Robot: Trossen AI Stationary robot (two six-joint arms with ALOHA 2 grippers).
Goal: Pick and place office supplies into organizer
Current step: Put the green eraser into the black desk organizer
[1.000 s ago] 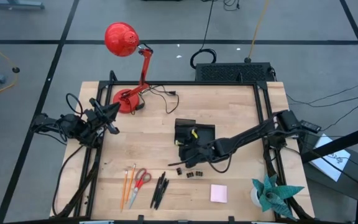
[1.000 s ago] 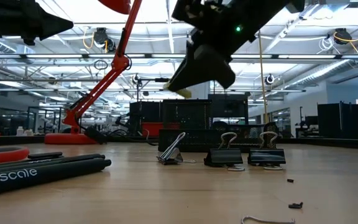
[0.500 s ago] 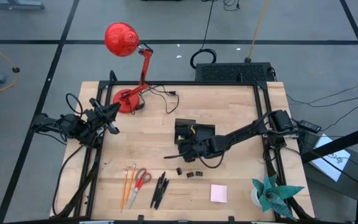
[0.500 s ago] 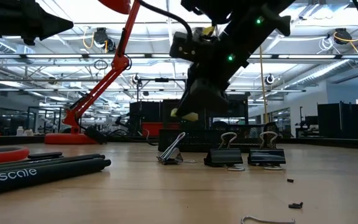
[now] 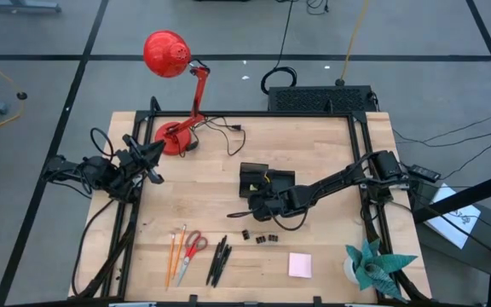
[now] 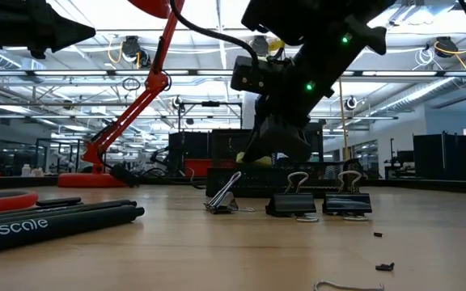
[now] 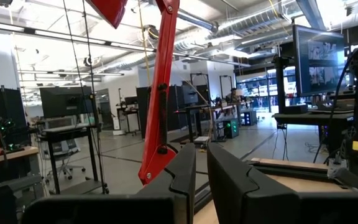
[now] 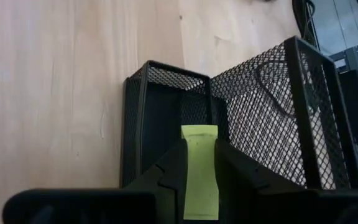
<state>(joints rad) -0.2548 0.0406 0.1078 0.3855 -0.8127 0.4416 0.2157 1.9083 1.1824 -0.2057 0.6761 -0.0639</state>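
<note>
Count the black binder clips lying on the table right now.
3. In the low view, one clip lies tipped over on the left, a second stands in the middle and a third on the right. More may be hidden.

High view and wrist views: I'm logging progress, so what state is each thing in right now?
Right gripper: shut on the yellow-green piece, over the organizer.
Left gripper: shut, empty, parked at the table's left edge.
Scissors: closed, lying on the table.
Binder clips: on the table, not yet placed.

A red desk lamp [image 5: 171, 77] stands at the table's [image 5: 314, 136] far edge, a teal paper plant [image 5: 373, 264] near.
</note>
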